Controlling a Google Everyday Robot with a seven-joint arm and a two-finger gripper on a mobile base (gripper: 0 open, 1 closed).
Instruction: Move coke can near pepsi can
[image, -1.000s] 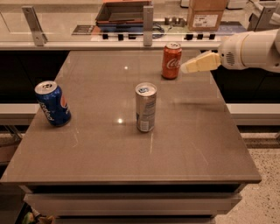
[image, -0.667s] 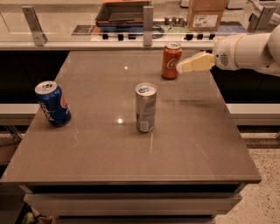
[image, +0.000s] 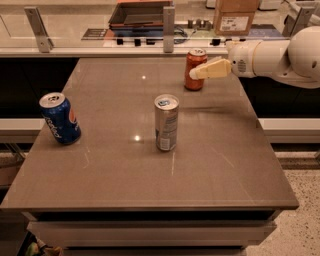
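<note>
Step in hand: I judge this to be the reach-and-grasp on the coke can (image: 194, 64); the carry has not begun.
Coke can: upright at the far right of the surface (image: 225, 165), well apart from its goal.
Pepsi can: the pepsi can (image: 60, 119) stands upright near the left edge, toward the near side.
End effector: the end effector (image: 200, 72) comes in from the right at mid-height of the coke can, its cream tip overlapping the can's front. I cannot tell whether it is spread, pressed together or pinching the can.
In the way: a slim silver can (image: 166, 122) stands mid-surface, between the two.
Next move: I'd want a confirmed grip, then a lift and a leftward path that clears the slim silver can. I'd set down just beside the pepsi can without knocking it.
</note>
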